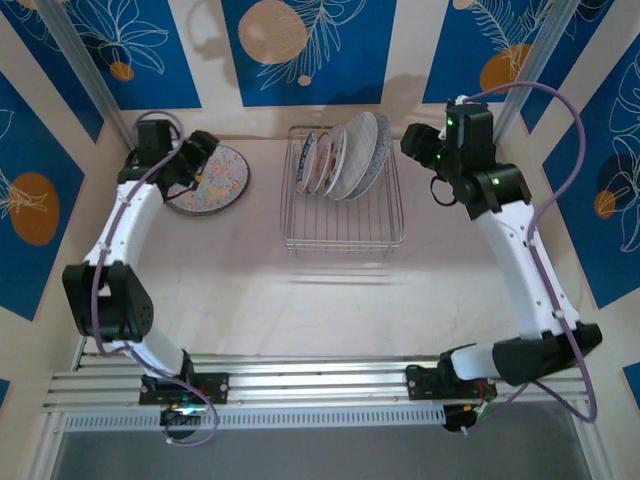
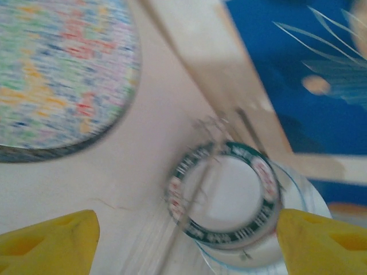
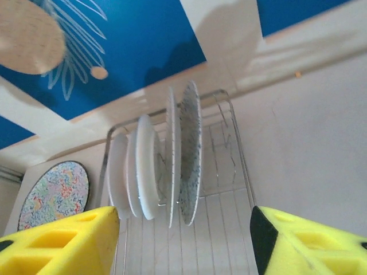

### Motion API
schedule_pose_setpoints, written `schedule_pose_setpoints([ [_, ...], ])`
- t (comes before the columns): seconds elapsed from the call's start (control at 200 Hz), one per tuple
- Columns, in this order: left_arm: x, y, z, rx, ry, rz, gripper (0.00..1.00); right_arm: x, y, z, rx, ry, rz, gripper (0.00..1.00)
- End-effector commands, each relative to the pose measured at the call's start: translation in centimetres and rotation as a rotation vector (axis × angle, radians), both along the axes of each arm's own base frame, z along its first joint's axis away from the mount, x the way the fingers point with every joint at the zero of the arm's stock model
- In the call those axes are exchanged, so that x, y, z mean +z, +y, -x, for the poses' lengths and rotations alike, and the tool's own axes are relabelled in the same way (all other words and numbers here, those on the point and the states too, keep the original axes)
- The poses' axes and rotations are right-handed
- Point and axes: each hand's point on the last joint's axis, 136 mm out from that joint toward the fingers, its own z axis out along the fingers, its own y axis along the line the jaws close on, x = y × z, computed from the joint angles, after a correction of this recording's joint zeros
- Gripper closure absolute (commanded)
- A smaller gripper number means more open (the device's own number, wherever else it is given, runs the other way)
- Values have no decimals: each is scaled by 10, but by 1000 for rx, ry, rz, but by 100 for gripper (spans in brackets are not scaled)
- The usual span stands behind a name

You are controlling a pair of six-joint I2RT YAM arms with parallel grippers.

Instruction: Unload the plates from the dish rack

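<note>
The dish rack (image 1: pixel 345 238) sits at 12 o'clock on the surface (image 1: pixel 300 300), with several plates (image 1: pixel 345 158) standing on edge in its far slots, the speckled grey plate (image 3: pixel 189 154) rightmost. A squiggle-patterned plate (image 1: pixel 210 180) lies flat at 10 o'clock, apart from the rack. The left fingers (image 2: pixel 51 240) hover at its 10 o'clock rim, spread wide and grasping nothing. The right fingers (image 3: pixel 57 240) hang at the rack's 2 o'clock, likewise spread and empty.

Counts: 1 dish rack (image 1: pixel 345 238). 5 plates (image 3: pixel 150 172) upright in it: 4 pale, 1 speckled plate (image 3: pixel 190 154); they overlap, so 5 is my best read. 1 patterned plate (image 1: pixel 212 180) flat on the table (image 1: pixel 330 300). 6 plates total. 2 arms: left arm (image 1: pixel 125 225), right arm (image 1: pixel 520 250).
</note>
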Motion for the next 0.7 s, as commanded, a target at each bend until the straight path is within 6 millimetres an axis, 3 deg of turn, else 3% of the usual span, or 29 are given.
schedule_pose_setpoints([
  [0.0,58,-40,21,-72,-192,-125,19,-27,5,-11,5,138,-87,40],
  [0.14,99,-103,77,-215,-385,-201,19,-46,14,-38,69,190,-120,42],
  [0.25,110,-139,128,-322,-482,-247,17,-63,21,-57,101,231,-158,42],
  [0.455,131,-170,212,-493,-681,-342,11,-94,32,-88,146,290,-136,47],
  [0.61,135,-182,252,-628,-782,-389,11,-111,31,-104,157,302,-123,52],
  [0.695,135,-184,264,-660,-799,-412,11,-115,31,-112,163,295,-127,53],
])
